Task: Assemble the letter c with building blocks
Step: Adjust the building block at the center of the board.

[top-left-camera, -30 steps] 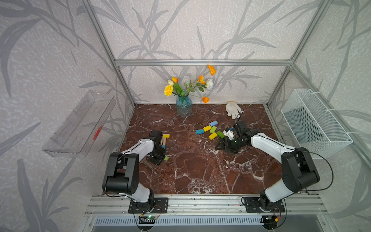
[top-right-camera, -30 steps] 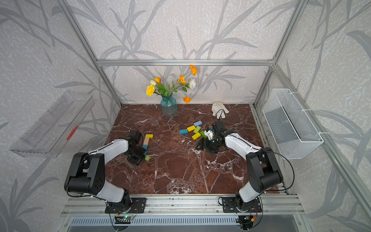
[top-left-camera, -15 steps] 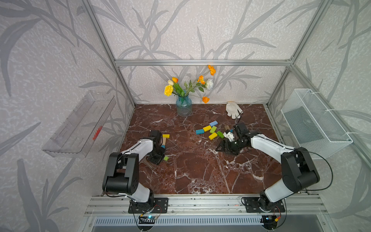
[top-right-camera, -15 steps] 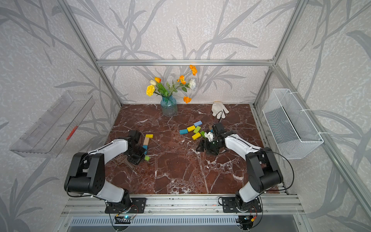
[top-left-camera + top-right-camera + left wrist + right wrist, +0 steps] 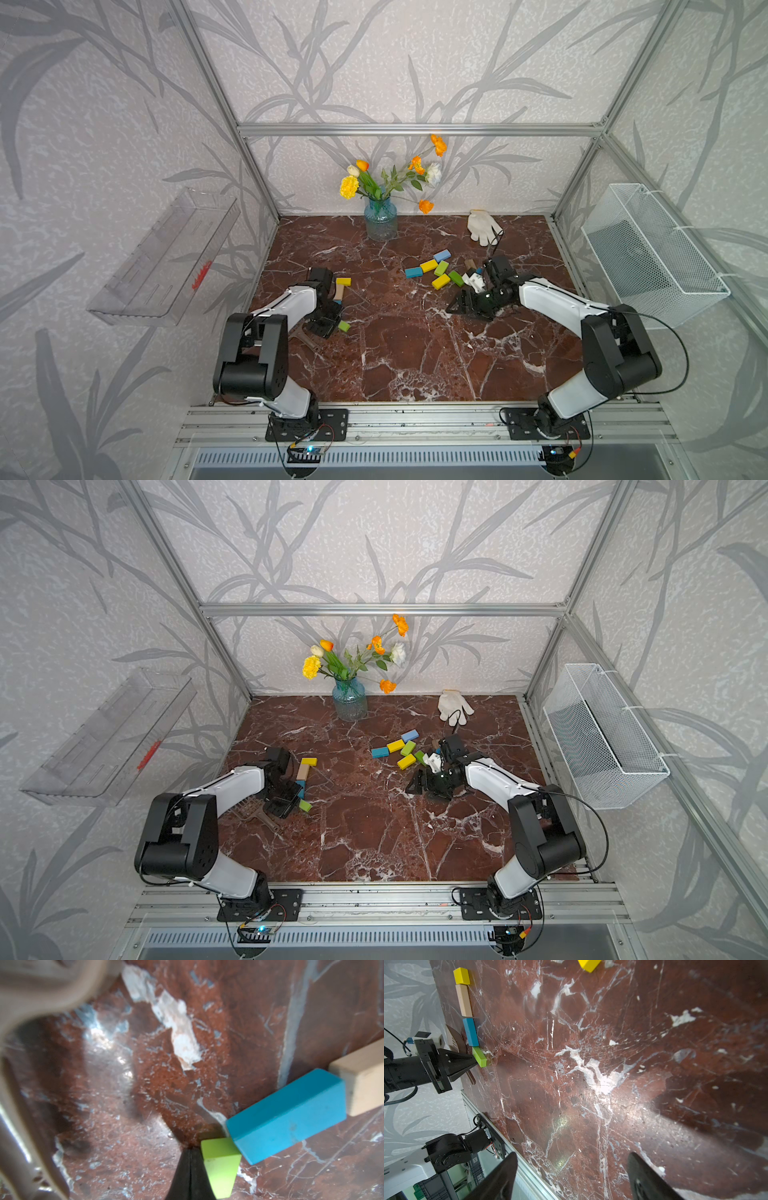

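Note:
At the left a line of building blocks runs yellow (image 5: 343,281), tan (image 5: 338,294), blue (image 5: 288,1115), with a green block (image 5: 344,326) turned at the near end like a corner of the letter c. My left gripper (image 5: 336,328) is shut, holding nothing, its tip (image 5: 190,1153) touching the green block's (image 5: 220,1165) side. Several loose blocks lie right of centre, among them teal (image 5: 413,272), yellow (image 5: 441,281) and green (image 5: 441,268). My right gripper (image 5: 459,305) hovers open and empty just in front of them, over bare marble (image 5: 572,1159).
A brown slotted spatula (image 5: 305,338) lies under my left arm. A vase of flowers (image 5: 380,220) and a white glove (image 5: 482,226) stand at the back. A wire basket (image 5: 648,257) hangs on the right wall, a clear tray (image 5: 162,257) on the left.
My right gripper has barely moved, still open. The left gripper and the blocks have not visibly moved.

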### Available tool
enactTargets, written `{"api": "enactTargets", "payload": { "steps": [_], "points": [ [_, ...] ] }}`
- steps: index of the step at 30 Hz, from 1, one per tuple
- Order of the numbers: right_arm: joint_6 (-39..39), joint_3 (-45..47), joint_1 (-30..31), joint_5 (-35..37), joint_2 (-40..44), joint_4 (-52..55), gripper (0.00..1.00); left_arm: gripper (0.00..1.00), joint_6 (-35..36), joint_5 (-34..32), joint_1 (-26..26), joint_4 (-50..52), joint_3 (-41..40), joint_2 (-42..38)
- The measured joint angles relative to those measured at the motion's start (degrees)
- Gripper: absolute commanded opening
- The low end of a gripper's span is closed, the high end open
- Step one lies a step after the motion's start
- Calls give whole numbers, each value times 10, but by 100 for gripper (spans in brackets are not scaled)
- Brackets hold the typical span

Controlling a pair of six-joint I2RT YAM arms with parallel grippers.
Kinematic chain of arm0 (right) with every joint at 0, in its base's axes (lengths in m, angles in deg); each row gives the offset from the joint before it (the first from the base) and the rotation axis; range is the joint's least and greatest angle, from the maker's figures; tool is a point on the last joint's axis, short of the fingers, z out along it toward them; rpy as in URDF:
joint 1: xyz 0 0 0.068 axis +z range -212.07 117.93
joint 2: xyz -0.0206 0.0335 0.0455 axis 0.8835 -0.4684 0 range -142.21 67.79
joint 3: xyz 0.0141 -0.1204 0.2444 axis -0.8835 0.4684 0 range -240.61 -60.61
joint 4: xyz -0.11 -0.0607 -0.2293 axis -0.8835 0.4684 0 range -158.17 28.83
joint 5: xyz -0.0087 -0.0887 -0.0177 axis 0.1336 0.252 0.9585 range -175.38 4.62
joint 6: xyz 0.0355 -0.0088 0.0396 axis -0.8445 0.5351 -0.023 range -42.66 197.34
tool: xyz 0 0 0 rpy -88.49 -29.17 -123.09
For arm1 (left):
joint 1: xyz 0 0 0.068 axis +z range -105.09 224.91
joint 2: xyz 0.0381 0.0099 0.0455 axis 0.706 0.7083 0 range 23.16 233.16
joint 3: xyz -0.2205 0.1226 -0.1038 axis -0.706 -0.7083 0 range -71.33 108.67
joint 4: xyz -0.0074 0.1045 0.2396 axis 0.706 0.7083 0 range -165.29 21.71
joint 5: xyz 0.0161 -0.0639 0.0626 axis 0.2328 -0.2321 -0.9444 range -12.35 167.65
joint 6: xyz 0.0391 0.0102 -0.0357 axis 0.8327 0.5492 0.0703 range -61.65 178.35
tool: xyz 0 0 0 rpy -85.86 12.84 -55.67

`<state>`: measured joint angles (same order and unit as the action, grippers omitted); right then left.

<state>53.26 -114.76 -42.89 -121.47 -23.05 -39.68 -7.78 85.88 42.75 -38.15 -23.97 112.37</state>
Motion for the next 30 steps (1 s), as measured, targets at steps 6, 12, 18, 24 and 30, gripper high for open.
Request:
{"api": "enactTargets", "payload": {
  "steps": [6, 12, 18, 24, 30],
  "points": [
    [-1, 1, 0, 0, 0, -1, 82, 5, 0, 0, 1, -3, 3, 3],
    [-2, 9, 0, 0, 0, -4, 82, 4, -7, 0, 2, 4, -7, -31],
    [-3, 10, 0, 0, 0, -5, 82, 1, -9, -7, -10, 57, -11, -112],
    [-2, 10, 0, -5, 0, -8, 81, 3, 2, -21, -58, 110, 22, -123],
    [6, 9, 0, -7, 0, -2, 82, 5, 5, -30, -121, 126, 58, -92]
  ]
}}
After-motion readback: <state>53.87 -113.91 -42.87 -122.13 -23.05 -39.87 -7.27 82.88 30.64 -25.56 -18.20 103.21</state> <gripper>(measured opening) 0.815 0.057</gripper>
